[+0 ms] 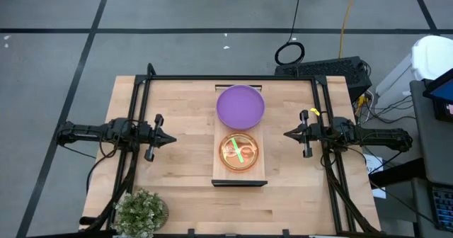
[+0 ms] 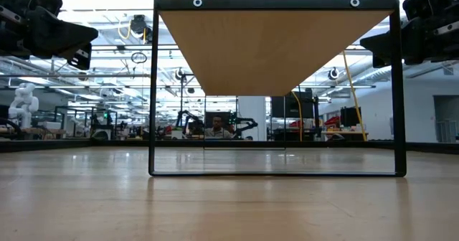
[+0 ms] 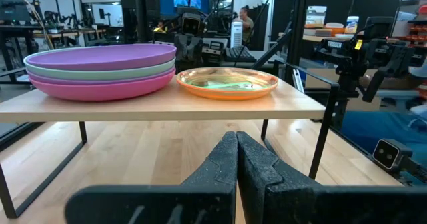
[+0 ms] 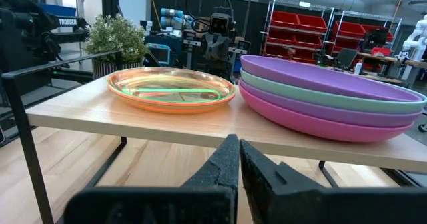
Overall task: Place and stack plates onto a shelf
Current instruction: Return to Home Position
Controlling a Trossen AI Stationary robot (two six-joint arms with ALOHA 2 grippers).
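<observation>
A light-wood shelf (image 1: 221, 140) on dark legs stands mid-table. On its far half rests a stack of four large plates (image 3: 100, 69), purple on teal on purple on magenta, bottoms down. On its near half sits a small translucent orange plate with a straight green strip lying across it. My left gripper (image 1: 172, 139) hovers shut at the table's left, pointing level at the shelf. My right gripper (image 1: 287, 134) hovers shut at the table's right, likewise pointing at it. Both hold nothing.
A potted plant (image 1: 140, 212) stands at the table's near left corner. A dark frame (image 1: 233, 78) runs along the table's far edge and sides. Bare tabletop (image 1: 191, 110) lies between each gripper and the shelf.
</observation>
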